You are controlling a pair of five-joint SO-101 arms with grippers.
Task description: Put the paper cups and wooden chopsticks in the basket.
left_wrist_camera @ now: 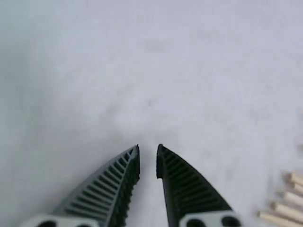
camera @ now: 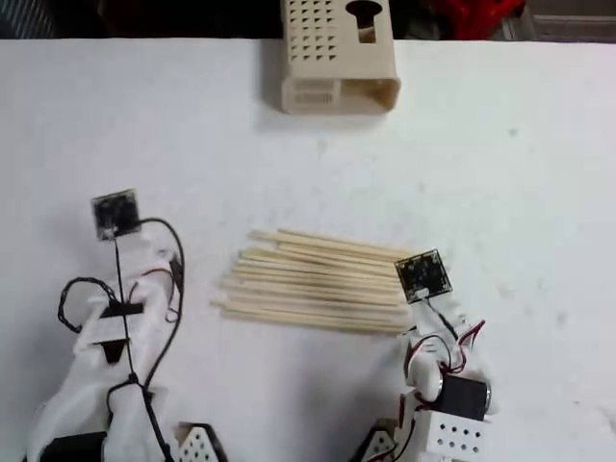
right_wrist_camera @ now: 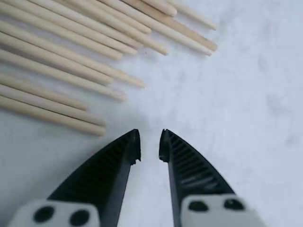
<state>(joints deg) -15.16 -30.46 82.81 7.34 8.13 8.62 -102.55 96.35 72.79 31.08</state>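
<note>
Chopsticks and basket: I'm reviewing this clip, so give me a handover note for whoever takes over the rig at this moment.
Left gripper: jaws slightly apart, empty, over bare table, off to one side of the wooden chopsticks.
Right gripper: jaws slightly apart, empty, just short of the chopstick ends, not touching them.
The chopsticks lie in a loose flat pile on the table between the arms.
Basket: at the far edge, well apart from the pile.
Done: nothing; the pile is untouched.
Left: grasp the chopsticks and carry them to the basket.
</note>
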